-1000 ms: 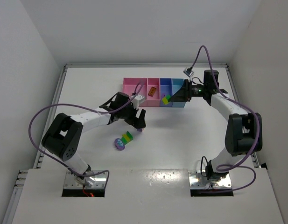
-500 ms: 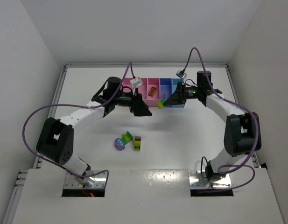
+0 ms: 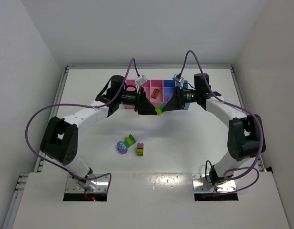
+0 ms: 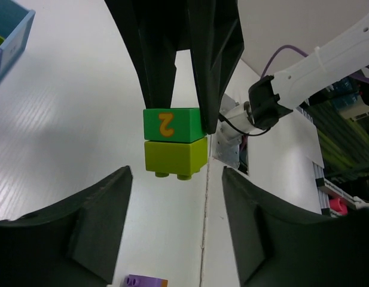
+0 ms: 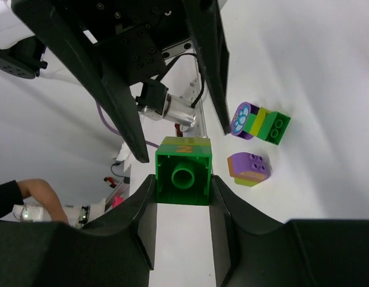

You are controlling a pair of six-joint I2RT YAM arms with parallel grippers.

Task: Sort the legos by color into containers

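Observation:
My right gripper (image 5: 183, 179) is shut on a green lego (image 5: 183, 173) marked with an orange 2, which is joined to a lime-yellow lego (image 4: 175, 158). The pair hangs in the air in front of the containers (image 3: 169, 85). My left gripper (image 4: 176, 191) faces it tip to tip, jaws open, and the lime lego sits just beyond its fingertips (image 4: 118, 179) without touching them. In the top view the left gripper (image 3: 151, 109) and right gripper (image 3: 165, 107) nearly meet at the held pair (image 3: 159, 110).
On the table lie a round purple piece joined to yellow and green bricks (image 3: 125, 144) and a purple, orange and lime stack (image 3: 140, 149). An orange brick (image 3: 156, 93) lies in a pink compartment. A light blue compartment (image 4: 14, 36) shows at the left wrist view's edge.
My left arm rose from the table to the tray front, leaving the purple-orange-lime stack behind, and its jaws have narrowed. My right gripper carried the green-lime pair leftward to meet it.

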